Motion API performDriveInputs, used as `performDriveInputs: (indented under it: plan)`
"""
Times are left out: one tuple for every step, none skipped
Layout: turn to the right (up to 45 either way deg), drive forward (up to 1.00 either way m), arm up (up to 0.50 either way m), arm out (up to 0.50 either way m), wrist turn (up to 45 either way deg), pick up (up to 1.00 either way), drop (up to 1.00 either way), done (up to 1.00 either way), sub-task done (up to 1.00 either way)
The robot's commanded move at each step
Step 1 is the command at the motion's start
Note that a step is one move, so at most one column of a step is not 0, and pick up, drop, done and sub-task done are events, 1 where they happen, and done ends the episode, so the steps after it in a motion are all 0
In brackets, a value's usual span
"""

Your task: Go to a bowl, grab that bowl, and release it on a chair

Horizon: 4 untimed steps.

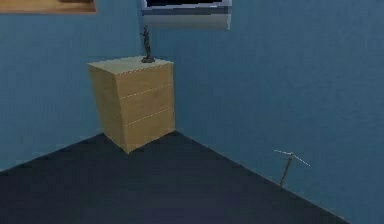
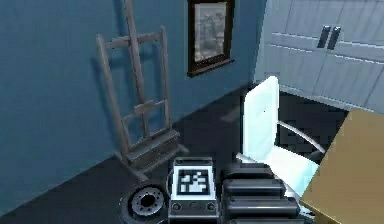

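Note:
A white chair (image 2: pixel 272 130) with thin metal arms stands on the dark floor in the arm side view, just beyond a wooden tabletop corner (image 2: pixel 352 170). At that view's bottom edge sits the arm's dark ribbed bar (image 2: pixel 256 192), with a white square with black marks (image 2: pixel 192 182) at its end. Left of the square is the gripper's dark rounded body (image 2: pixel 145 204). Its far end cannot be made out, so I cannot tell whether it holds anything.
A wooden easel (image 2: pixel 140 90) leans by the blue wall, with a framed picture (image 2: pixel 210 35) and white doors (image 2: pixel 330 50) farther right. In the forward view a wooden dresser (image 1: pixel 133 100) fills the corner, a small dark statuette (image 1: pixel 147 47) on top. A thin metal stand (image 1: pixel 290 165) rises against the blue wall.

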Motion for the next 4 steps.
performDriveInputs:
  plan:
    - [-45.0,0.00,0.00,0.00,0.0,0.00,0.00,0.00,0.00]
    - [-45.0,0.00,0.00,0.00,0.0,0.00,0.00,0.00,0.00]
    - [-45.0,0.00,0.00,0.00,0.0,0.00,0.00,0.00,0.00]
    - [-18.0,0.00,0.00,0.00,0.0,0.00,0.00,0.00,0.00]
